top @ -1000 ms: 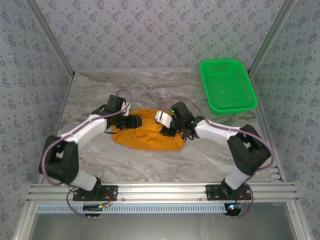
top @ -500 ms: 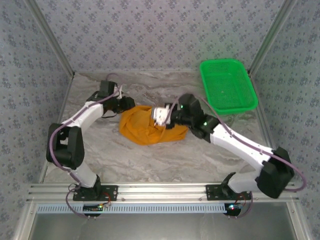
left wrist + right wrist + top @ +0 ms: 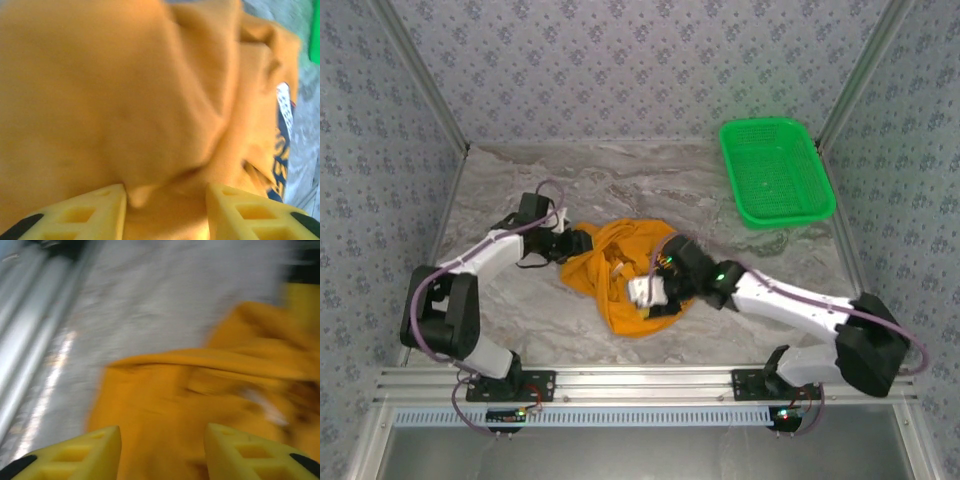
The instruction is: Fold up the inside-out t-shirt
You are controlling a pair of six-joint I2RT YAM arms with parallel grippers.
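The orange t-shirt (image 3: 617, 268) lies crumpled in the middle of the marble table. My left gripper (image 3: 578, 243) is at its left edge. In the left wrist view that gripper (image 3: 165, 212) is open, its yellow fingers (image 3: 75, 215) wide apart with orange cloth (image 3: 125, 90) bunched in front of and between them. A strip of the dark blue and white print (image 3: 281, 150) shows at the right. My right gripper (image 3: 650, 293) hangs over the shirt's near right part. The right wrist view is blurred: this gripper (image 3: 162, 452) is open above orange cloth (image 3: 190, 405).
A green mesh basket (image 3: 776, 171) stands at the back right of the table (image 3: 520, 310). The aluminium frame rail (image 3: 640, 380) runs along the near edge and shows blurred in the right wrist view (image 3: 30, 315). Patterned walls close in the sides and back.
My right arm swung from the shirt's back right round to its near side. The shirt has been dragged from a compact lump into a looser heap reaching nearer. My left gripper shifted slightly.
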